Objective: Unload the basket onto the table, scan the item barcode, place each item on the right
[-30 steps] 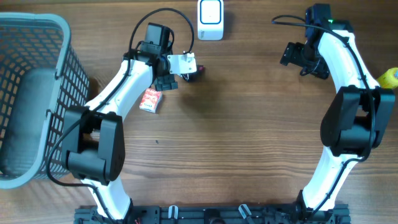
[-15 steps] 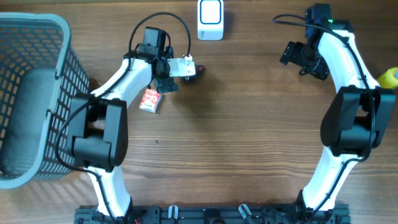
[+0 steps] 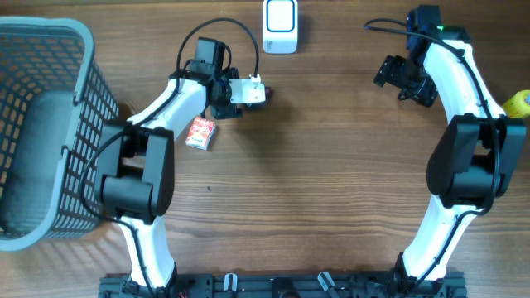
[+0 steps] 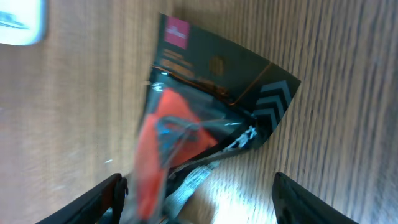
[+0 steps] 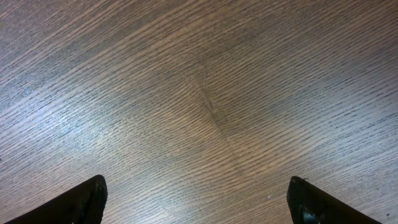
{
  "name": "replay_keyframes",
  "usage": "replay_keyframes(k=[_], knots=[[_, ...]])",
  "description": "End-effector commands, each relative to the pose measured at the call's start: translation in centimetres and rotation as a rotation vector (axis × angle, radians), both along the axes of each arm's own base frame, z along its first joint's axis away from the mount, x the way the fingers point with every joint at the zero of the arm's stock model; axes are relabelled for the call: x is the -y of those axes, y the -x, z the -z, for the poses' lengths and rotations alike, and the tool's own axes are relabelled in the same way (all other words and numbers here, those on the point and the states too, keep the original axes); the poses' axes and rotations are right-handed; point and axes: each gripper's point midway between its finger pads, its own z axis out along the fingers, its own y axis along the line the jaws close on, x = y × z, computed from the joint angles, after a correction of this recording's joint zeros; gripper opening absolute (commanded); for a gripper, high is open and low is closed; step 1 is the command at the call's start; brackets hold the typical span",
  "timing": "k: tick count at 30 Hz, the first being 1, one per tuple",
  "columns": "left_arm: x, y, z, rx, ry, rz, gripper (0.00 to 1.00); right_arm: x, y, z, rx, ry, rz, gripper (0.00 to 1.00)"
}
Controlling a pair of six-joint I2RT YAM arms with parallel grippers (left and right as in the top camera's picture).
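The item is a dark flat package (image 4: 214,93) with a red object inside, lying on the wooden table; from overhead it shows as a small dark-red shape (image 3: 260,95). My left gripper (image 4: 199,186) is open with the package's lower end between its jaws. The left finger (image 4: 107,198) is close against the package and the right finger (image 4: 305,200) stands apart from it. A white scanner (image 3: 280,25) stands at the back, just beyond my left gripper (image 3: 251,93), and shows as a white corner (image 4: 18,22) in the left wrist view. My right gripper (image 3: 397,76) (image 5: 198,199) is open over bare wood.
A grey mesh basket (image 3: 58,50) fills the left side. A small red and white box (image 3: 200,132) lies near the left arm. A yellow object (image 3: 519,103) sits at the right edge.
The left arm has shifted slightly and its jaws have narrowed around the package. The right arm has not visibly moved.
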Motion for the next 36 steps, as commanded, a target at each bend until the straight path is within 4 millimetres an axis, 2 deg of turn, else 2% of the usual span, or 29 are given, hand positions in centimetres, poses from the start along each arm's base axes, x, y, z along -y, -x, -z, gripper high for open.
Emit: replay_keyframes(k=[1, 6, 11, 13, 20, 22, 26, 33, 36], knots=[[0.6, -0.1, 1.9, -0.017, 0.014, 0.022, 0.72, -0.5, 0.2, -0.9, 0.016, -0.011, 0.006, 0.92], [1.0, -1.5, 1.6, 0.041, 0.028, 0.021, 0.61, -0.7, 0.1, -0.9, 0.022, -0.028, 0.03, 0.91], [0.8, -1.7, 1.6, 0.049, 0.021, 0.017, 0.5, -0.8, 0.1, -0.9, 0.024, -0.033, 0.028, 0.91], [0.7, -1.7, 1.6, 0.051, 0.016, 0.014, 0.49, -0.8, 0.1, -0.9, 0.024, -0.033, 0.029, 0.91], [0.8, -1.8, 1.6, 0.055, 0.017, 0.015, 0.26, -0.8, 0.1, -0.9, 0.024, -0.033, 0.029, 0.91], [0.8, -1.8, 1.6, 0.054, 0.017, 0.015, 0.16, -0.8, 0.1, -0.9, 0.024, -0.033, 0.029, 0.91], [1.1, -1.7, 1.6, 0.049, 0.023, 0.007, 0.06, -0.8, 0.1, -0.9, 0.024, -0.033, 0.028, 0.91], [1.8, -1.8, 1.3, 0.024, 0.073, -0.082, 0.04, -0.8, 0.1, -0.9, 0.024, -0.033, 0.028, 0.92], [2.8, -2.5, 0.3, 0.027, 0.143, -0.178, 0.04, -0.8, 0.1, -0.9, 0.024, -0.033, 0.028, 0.91]])
